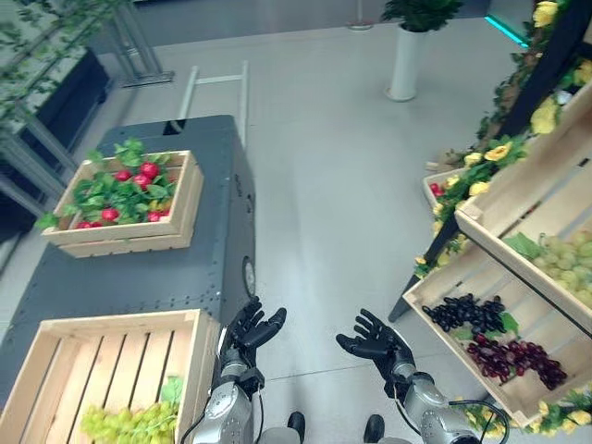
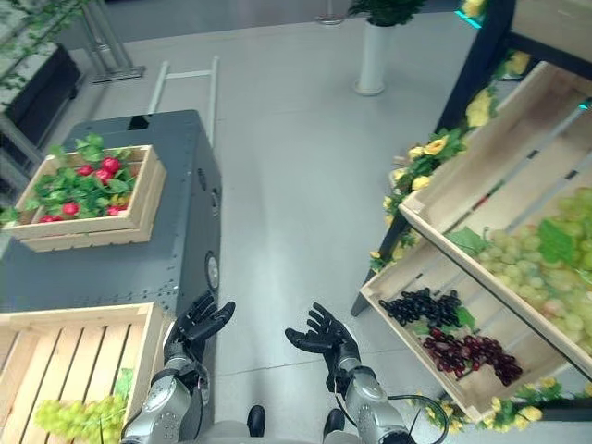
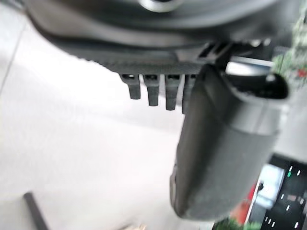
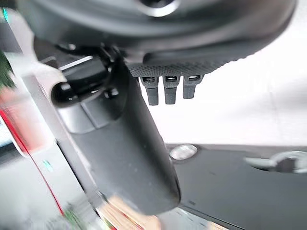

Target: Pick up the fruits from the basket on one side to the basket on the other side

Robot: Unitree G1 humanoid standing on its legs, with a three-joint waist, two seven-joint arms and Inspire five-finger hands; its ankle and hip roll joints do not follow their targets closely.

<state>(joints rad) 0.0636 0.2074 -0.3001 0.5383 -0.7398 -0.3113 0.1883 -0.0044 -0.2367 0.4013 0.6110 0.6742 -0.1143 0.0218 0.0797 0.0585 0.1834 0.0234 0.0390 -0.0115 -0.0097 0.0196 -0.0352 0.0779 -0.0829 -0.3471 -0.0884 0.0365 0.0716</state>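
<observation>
Two wooden crates rest on the dark platform: a far crate (image 1: 181, 199) of leaves and red fruit, and a near crate (image 1: 111, 328) holding one bunch of green grapes (image 1: 125, 423). Two sloping shelf crates stand at right: the lower crate (image 2: 393, 301) with two dark grape bunches, the upper crate (image 2: 481, 153) with green grapes. One white planter (image 1: 404, 61). Two hands: left hand (image 1: 252, 330), right hand (image 1: 375, 340).

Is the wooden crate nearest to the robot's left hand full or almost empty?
Almost empty. The near crate shows bare wooden slats over most of its bottom, with one bunch of green grapes in its near part.
</observation>
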